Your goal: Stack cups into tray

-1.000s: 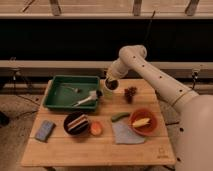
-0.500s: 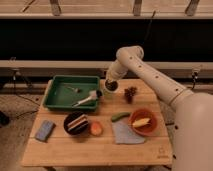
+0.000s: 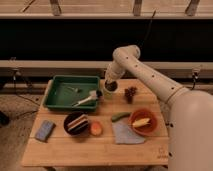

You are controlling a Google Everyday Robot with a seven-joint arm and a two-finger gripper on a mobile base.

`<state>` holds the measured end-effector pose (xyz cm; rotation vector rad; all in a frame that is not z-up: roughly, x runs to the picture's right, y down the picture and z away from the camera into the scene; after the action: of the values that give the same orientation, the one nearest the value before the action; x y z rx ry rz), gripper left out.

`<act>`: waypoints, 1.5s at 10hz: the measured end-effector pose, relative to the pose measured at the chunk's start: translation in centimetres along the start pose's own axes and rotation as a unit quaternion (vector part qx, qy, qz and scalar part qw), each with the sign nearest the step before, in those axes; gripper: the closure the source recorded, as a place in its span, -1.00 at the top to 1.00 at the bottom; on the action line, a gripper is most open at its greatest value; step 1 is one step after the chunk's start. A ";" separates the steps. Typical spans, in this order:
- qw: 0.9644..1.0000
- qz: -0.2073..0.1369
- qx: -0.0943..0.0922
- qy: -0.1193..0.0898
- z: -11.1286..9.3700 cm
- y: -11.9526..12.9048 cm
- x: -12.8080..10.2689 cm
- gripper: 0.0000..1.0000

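Note:
The green tray [image 3: 60, 97] stands at the back left of the wooden table. The cream-white cup with a dark inside [image 3: 110, 86] is just off the tray's right rim. My gripper [image 3: 109, 83] is right at this cup, coming down from above at the end of the white arm. The pale green part directly below is the same cup's body, against the tray's right wall. Whether the cream-white cup rests on the table or is lifted is not clear.
A white brush [image 3: 86, 99] lies in the tray. A dark grape bunch [image 3: 130, 93] is right of the cup. In front are a black bowl with striped contents [image 3: 76, 123], an orange fruit [image 3: 96, 129], a green vegetable [image 3: 120, 116], a grey cloth [image 3: 126, 134], an orange bowl [image 3: 143, 121] and a blue sponge [image 3: 45, 130].
The arm and gripper have come down slightly over the cup. Nothing else on the table has moved.

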<state>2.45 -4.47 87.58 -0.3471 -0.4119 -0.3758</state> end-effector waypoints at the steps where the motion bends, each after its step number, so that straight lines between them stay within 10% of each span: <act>1: 1.000 -0.007 -0.004 0.003 0.0 0.0 0.0 0.32; 3: 1.000 -0.023 -0.012 0.009 0.1 -0.2 -0.2 0.59; 9: 0.999 -0.035 -0.020 0.016 0.3 -0.4 0.0 0.60; 15: 0.999 0.000 0.032 0.011 -4.0 -2.0 1.9 0.60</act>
<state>4.46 -8.30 85.49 -0.2804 -0.4021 -0.3659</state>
